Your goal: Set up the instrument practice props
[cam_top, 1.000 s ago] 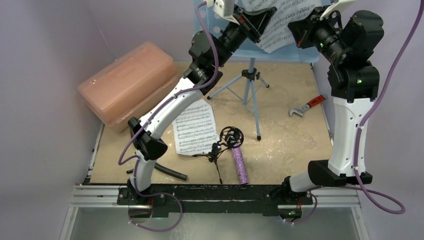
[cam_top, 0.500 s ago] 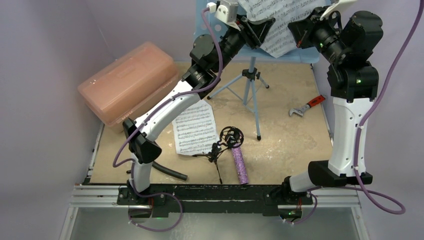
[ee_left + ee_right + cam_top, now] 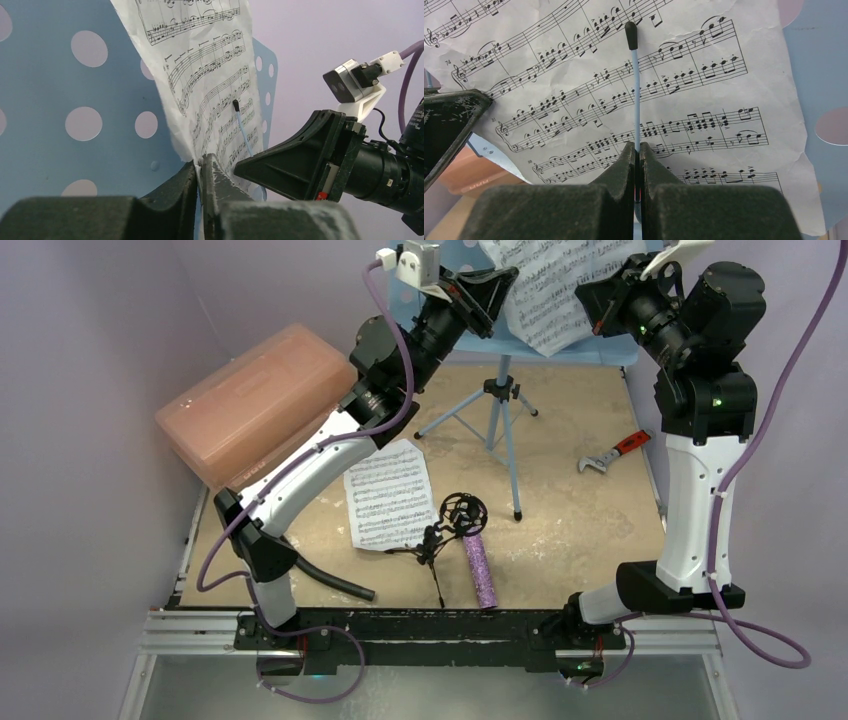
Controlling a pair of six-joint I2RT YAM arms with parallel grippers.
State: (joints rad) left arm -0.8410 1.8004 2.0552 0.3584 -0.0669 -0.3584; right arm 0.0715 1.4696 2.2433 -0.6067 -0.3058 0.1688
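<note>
Pale lilac walls (image 3: 90, 340) close in the workspace on the left, at the back and on the right, plain and matte. The table (image 3: 590, 530) has a sandy beige top mottled with lighter patches; its near side is edged by a black rail (image 3: 440, 623) and a silver aluminium frame (image 3: 190, 630), below which lies a smooth grey surface (image 3: 440, 695). The light is soft and even, casting only faint shadows on the tabletop.

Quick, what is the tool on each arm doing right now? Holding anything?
Left tool: closed, pinching the edge of the sheet-music page.
Right tool: closed on the thin blue page-holder wire.
</note>
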